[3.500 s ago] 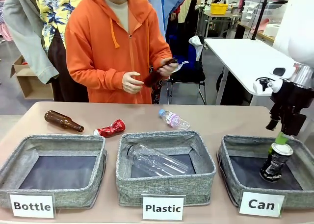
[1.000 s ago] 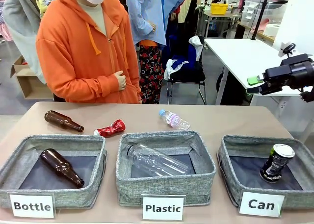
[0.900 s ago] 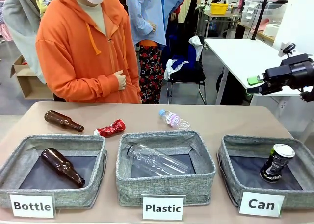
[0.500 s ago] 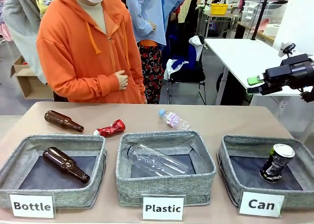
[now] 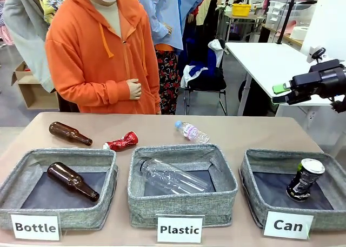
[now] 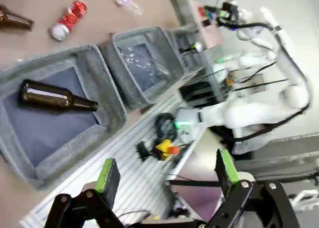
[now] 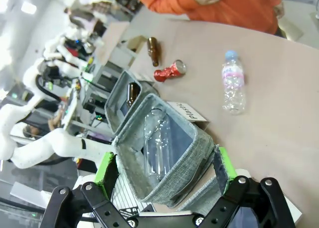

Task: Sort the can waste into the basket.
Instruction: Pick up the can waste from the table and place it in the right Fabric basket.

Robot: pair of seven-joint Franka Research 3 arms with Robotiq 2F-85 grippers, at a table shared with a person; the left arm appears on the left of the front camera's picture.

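Note:
The dark can (image 5: 305, 179) with a silver top leans inside the grey basket (image 5: 250, 168) behind the "Can" card (image 5: 288, 224). On the table beyond the left bin lies the crushed red can (image 5: 121, 141), also seen as the red can (image 6: 69, 20) and the red can (image 7: 169, 71). My right gripper (image 5: 278, 94) hangs high at the far right, well above the basket, open and holding nothing; the right gripper (image 7: 164, 170) shows its fingers spread wide. My left gripper (image 6: 167, 175) is open too, raised above the table's near-left edge.
A brown bottle (image 5: 72, 181) lies in the "Bottle" bin (image 5: 32, 160), another brown bottle (image 5: 69, 133) on the table behind it. The "Plastic" bin (image 5: 181, 206) holds a clear bottle; a small plastic bottle (image 5: 191, 131) lies beyond. A person in orange (image 5: 102, 58) stands at the far side.
My right gripper let go of the dark can in the basket and rose to the left. The person dropped a brown bottle into the "Bottle" bin, where it rolled slightly.

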